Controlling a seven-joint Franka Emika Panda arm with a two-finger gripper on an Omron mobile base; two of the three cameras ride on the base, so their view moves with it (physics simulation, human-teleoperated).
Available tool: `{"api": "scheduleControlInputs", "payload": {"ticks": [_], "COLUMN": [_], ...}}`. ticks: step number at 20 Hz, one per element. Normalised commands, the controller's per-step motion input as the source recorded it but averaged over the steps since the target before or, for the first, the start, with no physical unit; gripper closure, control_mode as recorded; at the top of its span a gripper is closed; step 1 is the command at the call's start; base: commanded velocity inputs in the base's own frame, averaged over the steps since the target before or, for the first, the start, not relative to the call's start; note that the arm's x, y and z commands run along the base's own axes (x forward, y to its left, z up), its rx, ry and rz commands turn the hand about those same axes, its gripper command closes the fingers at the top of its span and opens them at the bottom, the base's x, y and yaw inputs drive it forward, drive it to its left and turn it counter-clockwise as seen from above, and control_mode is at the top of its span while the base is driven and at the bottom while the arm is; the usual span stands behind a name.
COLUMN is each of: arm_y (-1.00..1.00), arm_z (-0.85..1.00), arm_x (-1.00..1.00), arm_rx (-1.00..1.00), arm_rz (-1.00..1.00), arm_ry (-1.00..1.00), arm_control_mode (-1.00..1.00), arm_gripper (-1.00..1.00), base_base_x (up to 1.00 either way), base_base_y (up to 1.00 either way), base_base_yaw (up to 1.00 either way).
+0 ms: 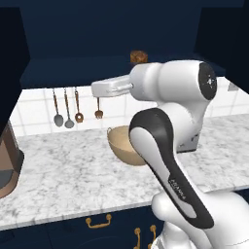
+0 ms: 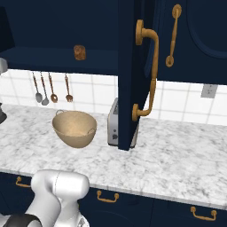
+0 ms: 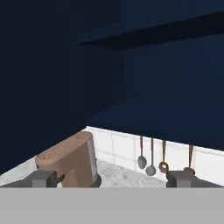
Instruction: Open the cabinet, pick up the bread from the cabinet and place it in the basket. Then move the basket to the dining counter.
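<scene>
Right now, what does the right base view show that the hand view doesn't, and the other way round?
Right base view alone: the small brown bread on the open navy cabinet's shelf, the tan round basket, a silver toaster and the swung-out door's brass handle. Hand view alone: a copper-brown appliance and the gripper, open and empty. Shared: the hanging utensils on white tiles.

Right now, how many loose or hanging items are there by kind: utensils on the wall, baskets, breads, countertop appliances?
Hanging utensils: 4
Basket: 1
Bread: 1
Appliances: 2, the toaster and the brown machine
Total: 8
</scene>
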Motion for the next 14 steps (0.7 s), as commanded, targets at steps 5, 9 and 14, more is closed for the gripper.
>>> {"api": "scheduleControlInputs", "payload": {"ticks": [5,9,14], "arm_y": [-0.84,-0.71,-0.56], "arm_z": [0.00,0.01,0.17], "arm_x": [0.26,0.27,0.40], "arm_rx": [-0.02,0.00,0.03], "arm_rz": [-0.45,-0.35,-0.08], "arm_ry": [0.07,0.02,0.07], "arm_control_mode": [-1.00,-1.00,-1.00], "arm_gripper": [-1.00,-1.00,-1.00], "base_base_x": [0.00,0.00,0.00], "base_base_y": [0.00,0.00,0.00], "base_base_yaw": [0.00,0.00,0.00]}}
